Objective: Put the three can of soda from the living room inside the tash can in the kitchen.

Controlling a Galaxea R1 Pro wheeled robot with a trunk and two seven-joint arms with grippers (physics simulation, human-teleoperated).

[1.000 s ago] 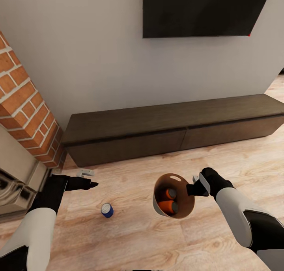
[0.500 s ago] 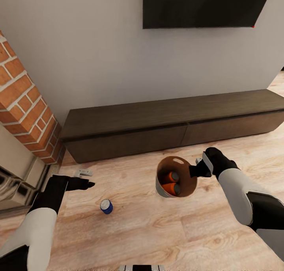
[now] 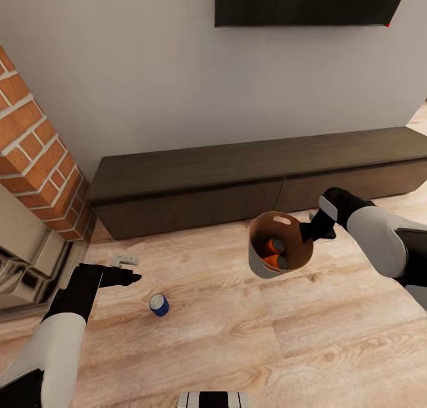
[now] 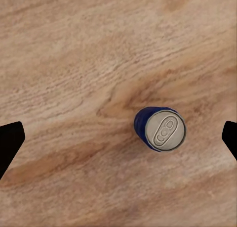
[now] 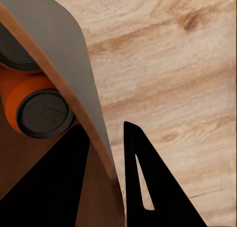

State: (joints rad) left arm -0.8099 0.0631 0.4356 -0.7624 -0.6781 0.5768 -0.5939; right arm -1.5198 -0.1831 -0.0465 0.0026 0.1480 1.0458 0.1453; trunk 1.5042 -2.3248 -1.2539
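The trash can point(image 3: 296, 260), coppery-brown inside and pale grey outside, hangs tilted above the wood floor. My right gripper point(image 3: 313, 230) is shut on its rim point(image 5: 74, 64), one finger inside the wall and one outside. Two soda cans lie in it, both bright orange. The blue soda can point(image 3: 159, 305) stands upright on the floor, a little in front of my left gripper point(image 3: 124, 276). In the left wrist view that blue can point(image 4: 160, 129) sits between the wide-open fingers of the left gripper point(image 4: 121, 133).
A long dark low cabinet point(image 3: 261, 177) runs along the wall under a black TV point(image 3: 302, 2). The red-brick fireplace point(image 3: 35, 159) stands at the left. A small white piece near the left hand is part of the gripper.
My right arm has carried the trash can up and to the right, nearer the cabinet. The view itself has shifted. The left gripper and the blue can have stayed put.
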